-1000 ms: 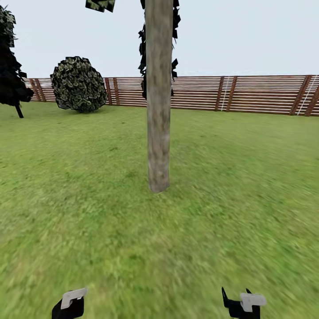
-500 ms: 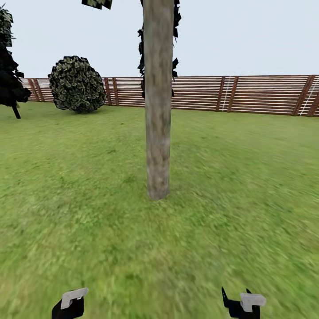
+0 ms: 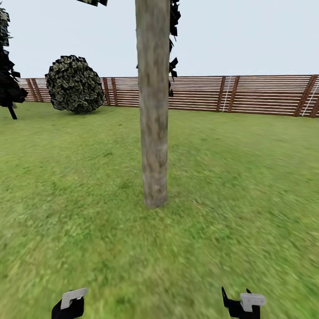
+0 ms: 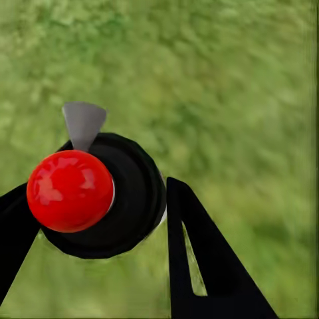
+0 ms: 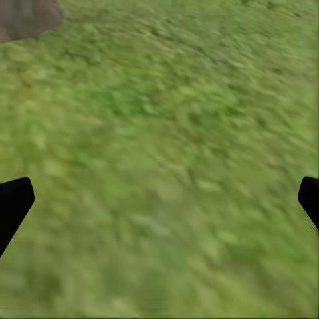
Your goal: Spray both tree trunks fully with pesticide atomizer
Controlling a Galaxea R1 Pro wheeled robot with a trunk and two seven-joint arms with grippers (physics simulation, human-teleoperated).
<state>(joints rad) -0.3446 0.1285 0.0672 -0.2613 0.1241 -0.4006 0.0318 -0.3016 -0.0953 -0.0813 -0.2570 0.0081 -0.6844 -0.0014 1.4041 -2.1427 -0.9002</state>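
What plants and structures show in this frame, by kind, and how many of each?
Pale trunk: 1
Round bush: 1
Dark trees: 2, one at the left edge and one behind the trunk
Fence: 1
Atomizer: 1, held between the left gripper's fingers
Total: 6

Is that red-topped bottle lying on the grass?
No, the left wrist view shows the pesticide atomizer gripped between the left fingers, above the grass.

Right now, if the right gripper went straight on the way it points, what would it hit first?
Probably just the grass. The right gripper is open and empty, looking down at lawn; the tree trunk sits off to one side.
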